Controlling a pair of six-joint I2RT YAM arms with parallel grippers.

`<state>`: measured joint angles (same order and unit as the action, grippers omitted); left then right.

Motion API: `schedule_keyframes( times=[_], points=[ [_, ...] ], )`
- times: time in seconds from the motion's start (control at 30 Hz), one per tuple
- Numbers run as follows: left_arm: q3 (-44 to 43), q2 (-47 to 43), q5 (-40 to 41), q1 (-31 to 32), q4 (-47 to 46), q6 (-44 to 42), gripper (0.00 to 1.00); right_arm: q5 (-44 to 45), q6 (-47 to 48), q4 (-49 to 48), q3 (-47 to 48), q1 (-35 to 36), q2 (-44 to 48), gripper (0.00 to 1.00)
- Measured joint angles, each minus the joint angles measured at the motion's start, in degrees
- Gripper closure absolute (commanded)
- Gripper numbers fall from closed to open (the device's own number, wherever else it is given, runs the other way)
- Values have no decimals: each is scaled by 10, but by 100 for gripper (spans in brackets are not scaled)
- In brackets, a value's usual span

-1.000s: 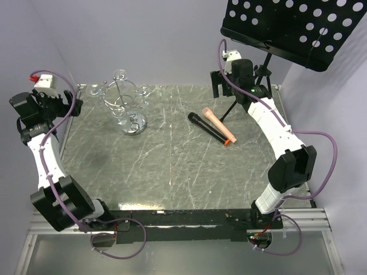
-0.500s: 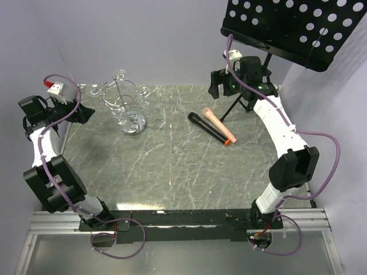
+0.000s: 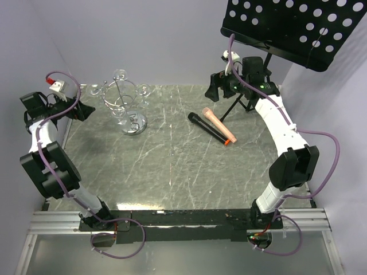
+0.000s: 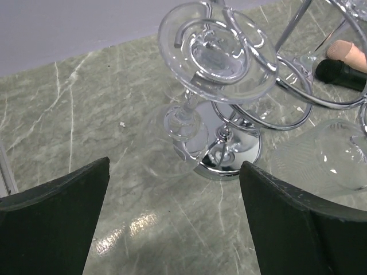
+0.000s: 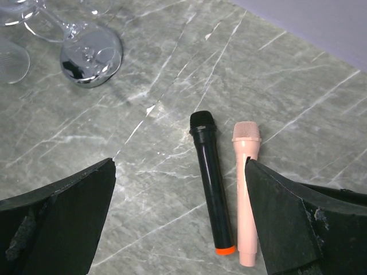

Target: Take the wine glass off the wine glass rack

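Left gripper [image 4: 175, 166], jaws wide and empty, faces chrome wine glass rack [image 4: 232, 157]; clear wine glass [image 4: 215, 54] hangs inverted there; right gripper [image 5: 180, 166] gapes empty.

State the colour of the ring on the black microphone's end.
Orange ring, clearest in the right wrist view.

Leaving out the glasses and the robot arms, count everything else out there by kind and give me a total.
microphones: 2, the black microphone and the pink microphone
wine glass rack: 1
music stand: 1
total: 4
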<state>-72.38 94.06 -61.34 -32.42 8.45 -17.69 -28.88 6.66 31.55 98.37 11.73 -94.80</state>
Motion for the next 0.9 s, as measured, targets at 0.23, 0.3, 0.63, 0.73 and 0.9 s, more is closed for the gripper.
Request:
schedule_keyframes(
  times=[0.23, 0.3, 0.63, 0.73, 0.9],
  points=[
    [-3, 20, -25, 2, -32, 3, 25, -1, -1, 5, 0, 0, -16, 0],
    [-11, 35, -38, 3, -44, 5, 28, 3, 5, 8, 0, 0, -19, 0],
    [-32, 73, -80, 20, -106, 27, 32, 47, 42, 50, 4, -22, -32, 0],
    [-32, 75, -83, 27, -154, 56, 33, 60, 54, 67, 19, -31, -46, 0],
    [-31, 87, -87, 33, -222, 94, 36, 73, 70, 94, 51, -40, -76, 0]
  ],
)
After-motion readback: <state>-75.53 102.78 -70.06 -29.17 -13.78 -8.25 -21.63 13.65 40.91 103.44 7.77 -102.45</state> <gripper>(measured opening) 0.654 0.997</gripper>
